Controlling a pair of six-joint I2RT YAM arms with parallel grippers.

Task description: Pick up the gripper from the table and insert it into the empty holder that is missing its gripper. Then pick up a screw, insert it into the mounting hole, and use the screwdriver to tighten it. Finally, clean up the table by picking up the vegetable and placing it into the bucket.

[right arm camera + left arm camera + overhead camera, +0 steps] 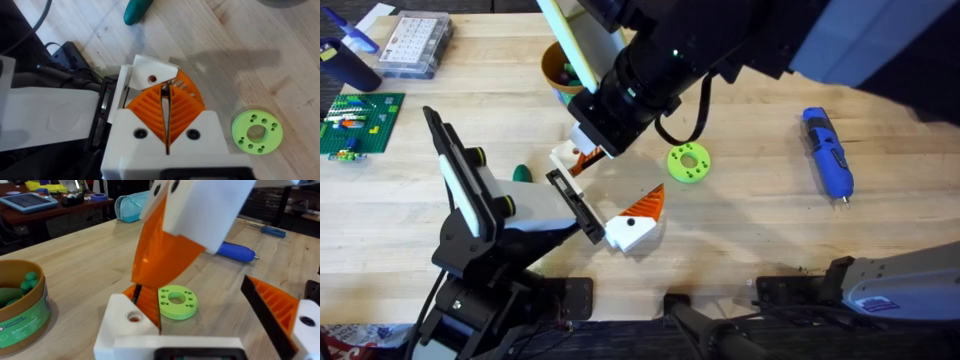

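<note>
Now right gripper (167, 102) – pads together – pinches a thin screw (163, 89).

Gripper (570, 158): white block, orange wedge finger, seated at far end of black bar. Screwdriver (828, 153): bright blue, flat on table, far right, tip toward near edge. Vegetable (522, 173): dark green lump, on table left of bar. Bucket (556, 72): yellow, round, open-topped, upright at far centre.
</note>
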